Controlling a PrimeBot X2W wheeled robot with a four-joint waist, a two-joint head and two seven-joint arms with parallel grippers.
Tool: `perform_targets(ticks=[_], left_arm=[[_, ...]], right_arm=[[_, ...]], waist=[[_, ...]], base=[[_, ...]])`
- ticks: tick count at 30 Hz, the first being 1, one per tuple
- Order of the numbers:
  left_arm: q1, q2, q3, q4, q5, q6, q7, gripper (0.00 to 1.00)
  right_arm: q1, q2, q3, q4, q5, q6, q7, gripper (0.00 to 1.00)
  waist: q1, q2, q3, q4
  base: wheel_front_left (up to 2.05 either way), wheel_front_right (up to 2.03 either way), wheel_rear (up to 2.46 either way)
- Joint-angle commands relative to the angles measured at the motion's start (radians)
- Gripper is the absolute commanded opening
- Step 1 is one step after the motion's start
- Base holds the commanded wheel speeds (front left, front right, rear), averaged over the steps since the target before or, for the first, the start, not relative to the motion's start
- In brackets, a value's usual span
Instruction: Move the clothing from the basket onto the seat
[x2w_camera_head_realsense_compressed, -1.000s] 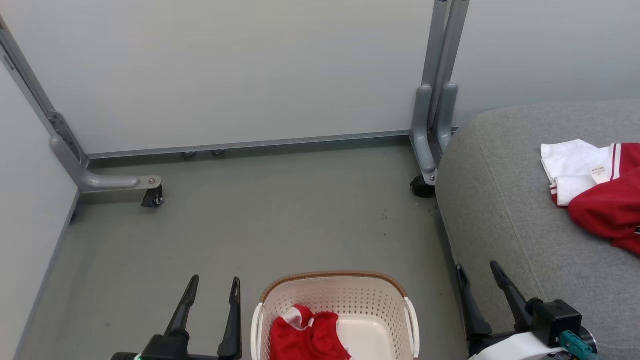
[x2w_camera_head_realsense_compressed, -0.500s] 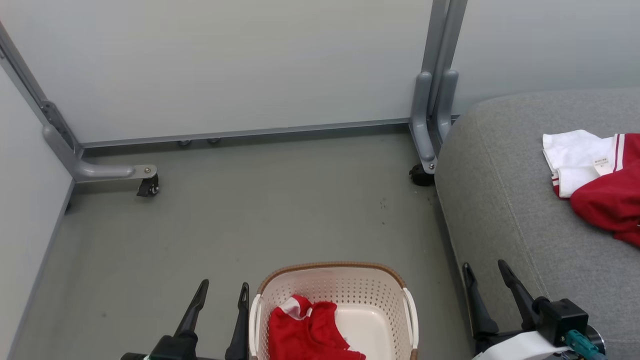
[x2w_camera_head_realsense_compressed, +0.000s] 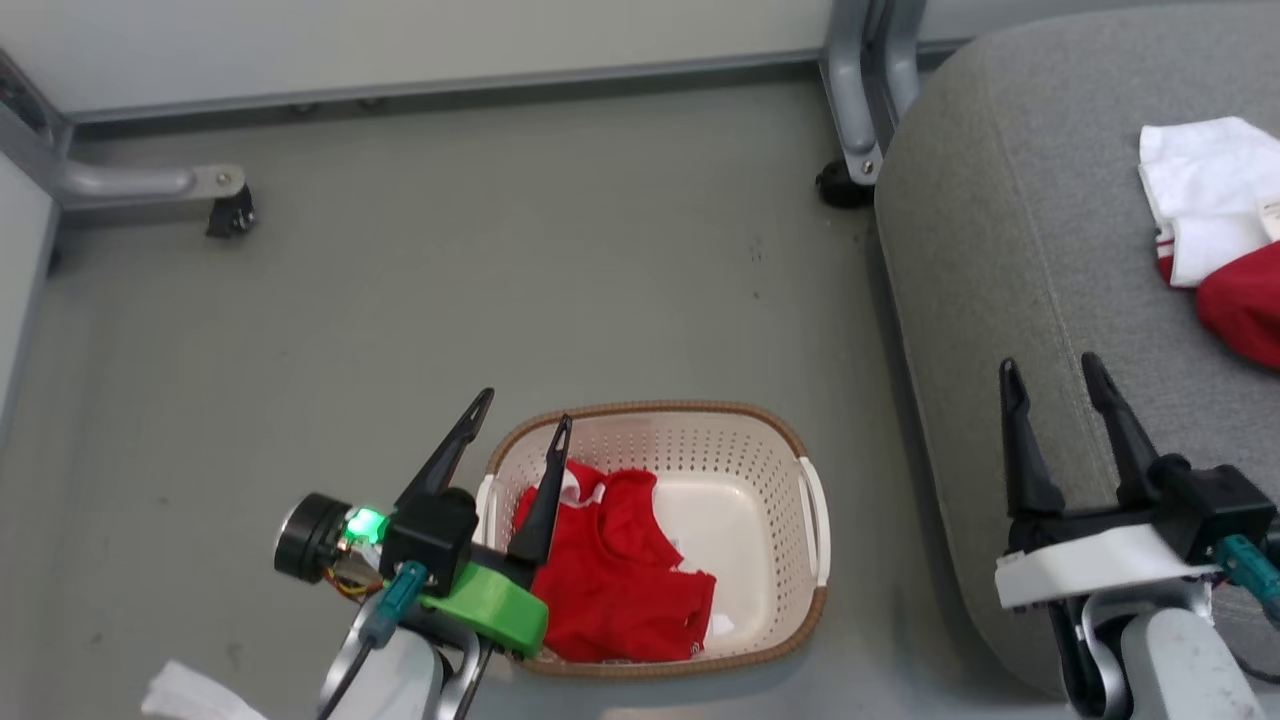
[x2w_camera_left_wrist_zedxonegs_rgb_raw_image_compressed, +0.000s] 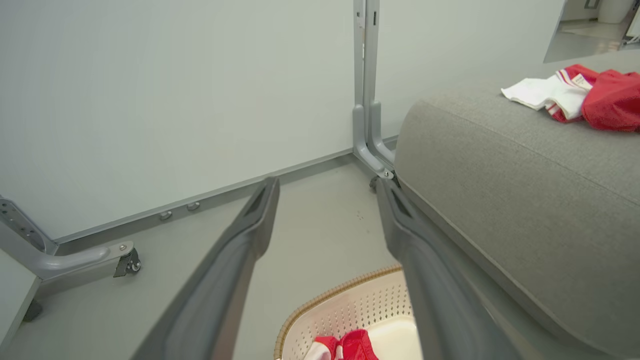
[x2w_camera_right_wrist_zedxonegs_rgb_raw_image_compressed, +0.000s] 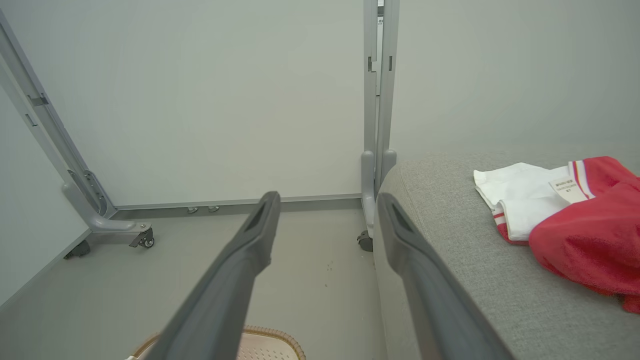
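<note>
The cream basket (x2w_camera_head_realsense_compressed: 760, 445) with its brown rim stands on the floor and holds a crumpled red garment (x2w_camera_head_realsense_compressed: 620, 575) in its left half. My left gripper (x2w_camera_head_realsense_compressed: 525, 408) hangs open above the basket's left rim, its right finger over the garment's edge. In the left wrist view the basket (x2w_camera_left_wrist_zedxonegs_rgb_raw_image_compressed: 345, 312) and a bit of red cloth (x2w_camera_left_wrist_zedxonegs_rgb_raw_image_compressed: 352, 345) lie below the open fingers. Another red and white garment (x2w_camera_head_realsense_compressed: 1215, 235) lies on the grey seat (x2w_camera_head_realsense_compressed: 1000, 220) at the right. My right gripper (x2w_camera_head_realsense_compressed: 1050, 365) is open and empty over the seat's front part.
Grey partition panels stand behind, carried on metal legs with castors (x2w_camera_head_realsense_compressed: 230, 215) at the left and another castor (x2w_camera_head_realsense_compressed: 838, 185) beside the seat's corner. A white scrap (x2w_camera_head_realsense_compressed: 190, 695) lies on the floor at the lower left. Bare grey floor spreads beyond the basket.
The head camera has tilted down, so the whole scene shifted. My left gripper sank and swung right over the basket's left rim. My right gripper moved level over the seat.
</note>
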Motion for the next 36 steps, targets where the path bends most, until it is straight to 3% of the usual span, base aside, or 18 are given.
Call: perform_targets(ticks=[1, 8, 14, 22, 28, 36], left_arm=[[-0.066, 0.016, -0.012, 0.028, 0.012, -0.007, 0.001, 1.0], [-0.335, 0.084, -0.159, 0.219, 0.082, -0.014, 0.001, 1.0], [-0.565, 0.134, -0.456, 0.469, 0.072, -0.015, 0.001, 1.0], [-0.807, 0.098, -0.779, 0.764, 0.015, -0.014, 0.02, 1.0], [-0.918, 0.077, -0.901, 0.901, 0.001, -0.014, 0.039, 1.0], [-0.983, 0.064, -0.95, 0.996, 0.047, -0.015, 0.076, 1.0]], right_arm=[[-0.044, -0.005, -0.011, -0.015, -0.007, 0.0, -0.003, 1.0], [-0.164, -0.007, -0.057, -0.077, 0.001, 0.0, -0.003, 1.0], [-0.227, 0.003, -0.053, -0.131, -0.005, 0.0, -0.003, 1.0], [-0.275, 0.015, -0.031, -0.2, -0.025, 0.0, -0.003, 1.0], [-0.31, 0.018, 0.004, -0.26, -0.041, 0.0, -0.003, 1.0], [-0.355, 0.02, 0.06, -0.36, -0.046, 0.0, -0.003, 1.0]], waist=[[0.0, 0.0, 0.244, -0.029], [0.0, 0.0, 0.463, -0.09], [0.0, 0.0, 0.616, -0.139], [0.0, 0.0, 0.771, -0.183], [0.0, 0.0, 0.852, -0.198], [0.0, 0.0, 0.911, -0.227]], base=[[0.0, 0.0, 0.0], [0.0, 0.0, 0.0], [0.0, 0.0, 0.0], [0.0, 0.0, 0.0], [0.0, 0.0, 0.0], [0.0, 0.0, 0.0]])
